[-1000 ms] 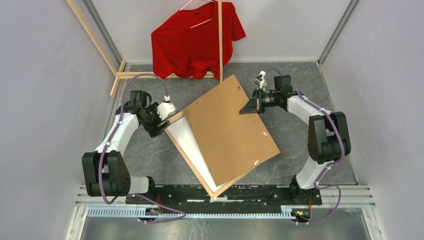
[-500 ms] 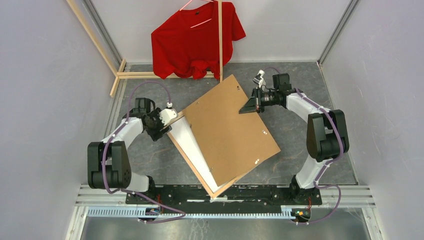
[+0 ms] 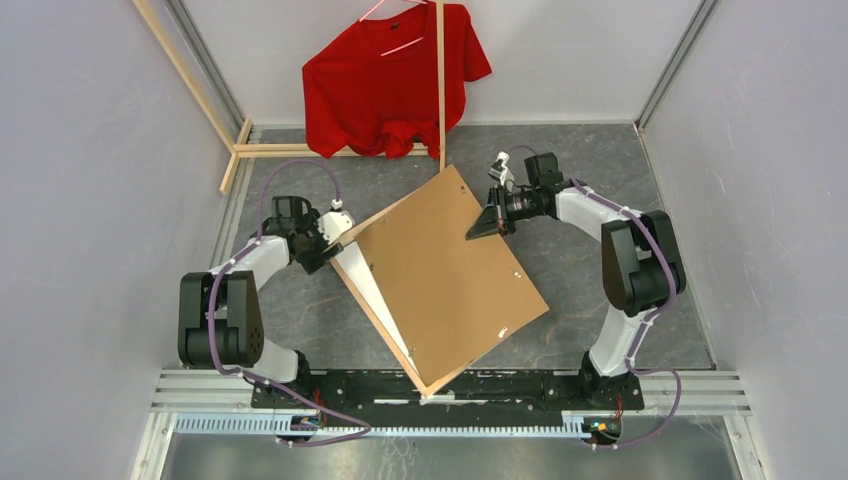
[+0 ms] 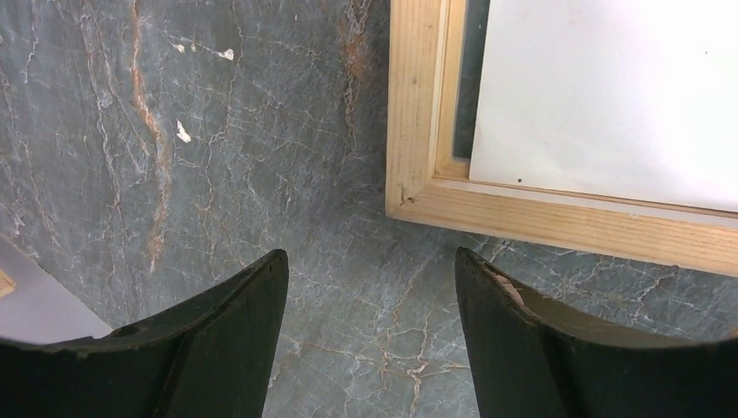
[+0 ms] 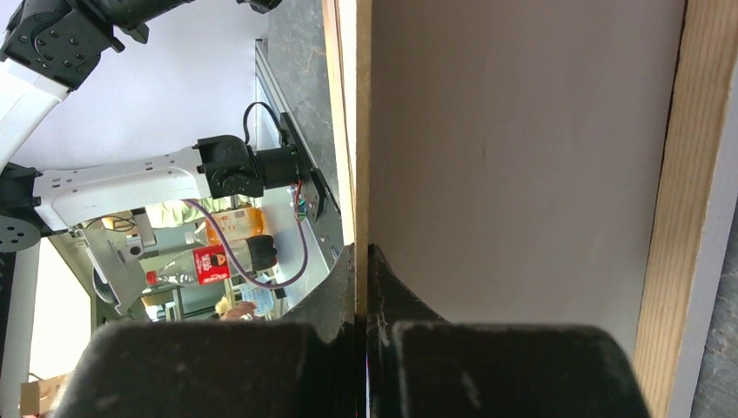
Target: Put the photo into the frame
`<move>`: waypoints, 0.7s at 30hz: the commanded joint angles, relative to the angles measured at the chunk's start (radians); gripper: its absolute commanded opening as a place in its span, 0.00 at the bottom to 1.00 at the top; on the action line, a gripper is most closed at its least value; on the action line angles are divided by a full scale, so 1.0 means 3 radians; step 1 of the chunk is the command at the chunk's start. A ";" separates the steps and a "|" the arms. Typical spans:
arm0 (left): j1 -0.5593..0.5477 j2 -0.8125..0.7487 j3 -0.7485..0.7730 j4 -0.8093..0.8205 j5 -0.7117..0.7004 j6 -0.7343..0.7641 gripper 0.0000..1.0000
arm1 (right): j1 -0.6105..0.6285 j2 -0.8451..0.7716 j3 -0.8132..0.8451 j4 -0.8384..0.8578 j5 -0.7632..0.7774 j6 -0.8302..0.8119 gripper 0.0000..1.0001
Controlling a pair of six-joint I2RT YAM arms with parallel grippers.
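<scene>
My left jaws are spread wide and hang over the bench [image 4: 174, 131], just beside a corner of the frame [image 4: 418, 104]. The frame lies flat on the bench, wood side up. The photo [image 4: 609, 87] lies inside it, white back up. My right jaws pinch the edge of the brown board [image 3: 445, 270], which tilts up over the frame.

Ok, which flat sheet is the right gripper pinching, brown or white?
The brown cardboard sheet: the right gripper is shut on its far right edge. The white paper sheet lies untouched inside the pale wooden frame, partly under the brown one.
</scene>
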 commanded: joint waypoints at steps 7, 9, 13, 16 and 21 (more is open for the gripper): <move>0.0012 0.0119 0.0053 0.0269 0.0043 -0.0291 0.76 | 0.0191 0.0275 0.0362 -0.0252 -0.0062 -0.0221 0.00; 0.0008 0.0158 0.0064 0.0277 0.0040 -0.0326 0.76 | 0.0207 0.0323 0.0383 -0.0294 -0.0051 -0.0271 0.00; 0.0004 0.0198 0.0072 0.0286 0.0048 -0.0355 0.75 | 0.0258 0.0423 0.0447 -0.0390 -0.0043 -0.0400 0.00; 0.0002 0.0207 0.0085 0.0287 0.0048 -0.0377 0.75 | 0.0305 0.0498 0.0497 -0.0425 -0.0009 -0.0449 0.00; -0.0015 0.0230 0.0105 0.0287 0.0044 -0.0404 0.75 | 0.0431 0.0576 0.0536 -0.0424 0.0022 -0.0504 0.00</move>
